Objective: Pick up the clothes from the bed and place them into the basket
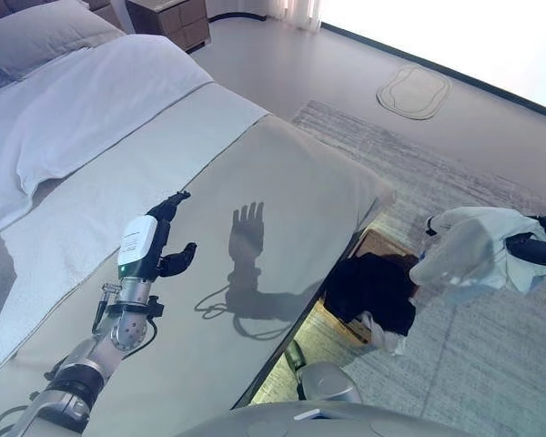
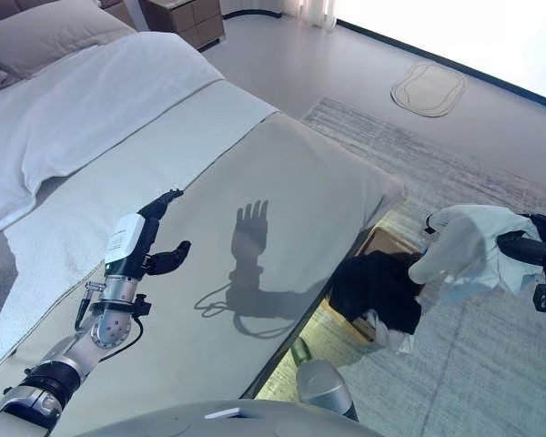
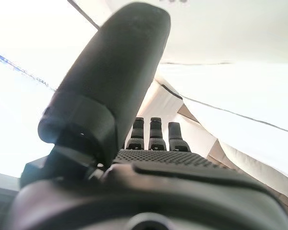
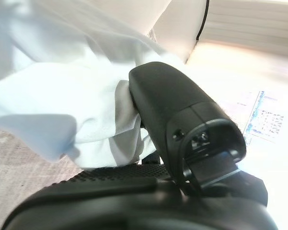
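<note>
My right hand point(image 1: 539, 248) is shut on a pale blue-white garment point(image 1: 473, 250) and holds it in the air at the right, above the rug and just right of the basket. The right wrist view shows the cloth point(image 4: 62, 96) bunched against my thumb point(image 4: 173, 110). The basket point(image 1: 382, 250) stands on the floor against the bed's near corner, with a black garment point(image 1: 375, 289) draped in it and a bit of white cloth point(image 1: 389, 339) at its lower edge. My left hand point(image 1: 155, 244) is open and empty above the bed cover point(image 1: 282, 182), fingers straight.
The bed has a white duvet point(image 1: 91, 100) and grey pillows point(image 1: 45, 32) at its head. A wooden nightstand point(image 1: 173, 20) stands beyond it. A grey rug point(image 1: 473, 364) covers the floor at the right, with a small oval mat point(image 1: 414, 91) further off.
</note>
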You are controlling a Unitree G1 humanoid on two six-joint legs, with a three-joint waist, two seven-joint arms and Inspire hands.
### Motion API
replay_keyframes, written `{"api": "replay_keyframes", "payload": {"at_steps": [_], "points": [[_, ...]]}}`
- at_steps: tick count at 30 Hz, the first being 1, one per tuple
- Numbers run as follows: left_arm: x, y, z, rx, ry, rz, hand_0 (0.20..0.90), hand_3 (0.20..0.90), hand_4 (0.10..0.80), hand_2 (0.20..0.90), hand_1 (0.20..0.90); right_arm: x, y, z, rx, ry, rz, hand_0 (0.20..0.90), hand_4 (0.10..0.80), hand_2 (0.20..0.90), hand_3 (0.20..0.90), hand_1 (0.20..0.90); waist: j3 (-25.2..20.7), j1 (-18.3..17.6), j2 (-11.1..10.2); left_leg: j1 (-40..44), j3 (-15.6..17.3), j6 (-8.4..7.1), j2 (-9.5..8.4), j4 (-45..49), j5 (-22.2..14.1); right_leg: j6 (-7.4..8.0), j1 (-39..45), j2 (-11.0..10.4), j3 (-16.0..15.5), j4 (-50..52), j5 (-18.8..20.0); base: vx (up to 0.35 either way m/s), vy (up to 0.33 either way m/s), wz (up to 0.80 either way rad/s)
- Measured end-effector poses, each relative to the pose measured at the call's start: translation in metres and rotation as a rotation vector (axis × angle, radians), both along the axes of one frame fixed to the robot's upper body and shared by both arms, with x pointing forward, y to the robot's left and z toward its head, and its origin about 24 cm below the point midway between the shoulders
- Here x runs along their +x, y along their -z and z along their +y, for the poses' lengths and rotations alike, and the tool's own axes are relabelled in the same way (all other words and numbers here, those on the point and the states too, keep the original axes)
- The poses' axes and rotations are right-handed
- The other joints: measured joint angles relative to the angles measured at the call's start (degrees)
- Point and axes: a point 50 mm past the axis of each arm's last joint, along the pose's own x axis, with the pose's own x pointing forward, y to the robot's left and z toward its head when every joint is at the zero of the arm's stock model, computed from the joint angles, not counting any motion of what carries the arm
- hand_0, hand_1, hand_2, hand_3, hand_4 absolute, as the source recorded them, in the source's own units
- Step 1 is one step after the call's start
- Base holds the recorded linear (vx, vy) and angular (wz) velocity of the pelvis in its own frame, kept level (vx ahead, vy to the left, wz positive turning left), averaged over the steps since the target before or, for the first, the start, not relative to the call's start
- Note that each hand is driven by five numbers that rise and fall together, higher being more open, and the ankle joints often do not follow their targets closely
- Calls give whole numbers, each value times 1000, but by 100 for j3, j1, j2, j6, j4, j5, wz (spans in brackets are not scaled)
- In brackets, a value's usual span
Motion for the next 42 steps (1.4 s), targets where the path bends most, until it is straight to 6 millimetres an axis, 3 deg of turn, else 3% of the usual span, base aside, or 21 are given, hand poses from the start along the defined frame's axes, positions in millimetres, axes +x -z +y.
{"api": "replay_keyframes", "payload": {"at_steps": [7, 13, 18, 25, 31, 32, 33, 34, 35, 42], "points": [[2, 3, -3, -4, 6, 36, 900, 900, 800, 900, 900, -7, 16, -6, 24, 44, 69, 300, 100, 300, 200, 300, -118, 81, 169, -81, -38, -2, 2, 0, 3, 14, 12, -23, -48, -125, 89, 7, -56, 4], [1, 9, -9, 19, 43, 89, 900, 900, 800, 900, 900, 1, 32, -6, 30, 76, 152, 300, 100, 300, 200, 300, -125, 153, 194, -149, -87, -25, -1, 1, 29, 13, 4, -50, -97, -200, 90, 0, -47, 5], [0, 10, -10, 20, 50, 98, 900, 900, 800, 900, 900, 7, 37, 0, -16, 43, 200, 300, 100, 300, 200, 300, -100, 162, 352, -216, -152, -22, 2, 1, 42, 3, -23, -62, -175, -222, 97, -2, -26, 6], [6, 5, -11, 4, 45, 72, 900, 900, 800, 900, 900, 0, 45, -6, -58, 106, 261, 300, 100, 300, 200, 300, 103, 206, 673, -246, -156, -22, -16, 1, 42, 3, -23, -79, -188, -269, 98, -8, -8, 1], [17, -7, -12, -3, 52, 26, 900, 900, 800, 900, 900, 3, 43, -6, -60, 106, 246, 300, 100, 300, 200, 300, 398, 151, 777, -268, -140, -22, -28, 1, 42, 34, -32, -85, -160, -325, 149, -43, 4, -3], [19, -9, -12, -3, 53, 19, 900, 900, 800, 900, 900, 6, 41, -6, -60, 102, 234, 338, 144, 338, 244, 338, 463, 128, 800, -266, -130, -22, -32, 0, 42, 34, -34, -85, -143, -325, 149, -31, 6, -4], [21, -10, -13, -3, 55, 14, 900, 900, 800, 900, 900, 9, 40, -5, -61, 98, 222, 465, 292, 465, 392, 465, 512, 95, 824, -268, -124, -22, -35, -1, 41, 34, -42, -85, -133, -326, 149, -19, 1, -5], [21, -11, -13, -3, 56, 12, 900, 900, 800, 900, 900, 10, 39, -4, -62, 95, 217, 540, 380, 540, 480, 540, 531, 85, 836, -269, -117, -22, -35, -1, 41, 34, -47, -84, -126, -326, 149, -12, -4, -9], [22, -11, -13, -2, 57, 9, 900, 900, 800, 900, 900, 12, 37, -4, -62, 93, 210, 900, 800, 900, 900, 900, 555, 89, 860, -275, -74, -22, -36, -1, 41, 33, -69, -81, -72, -326, 149, -34, -2, -10], [29, -20, -25, 10, 110, -19, 900, 900, 800, 900, 900, 13, 37, -4, -112, 98, 223, 900, 800, 900, 900, 900, 594, 66, 894, -273, -44, -22, -31, -2, 42, 28, -84, -89, -49, -326, 153, -24, 0, -3]]}}
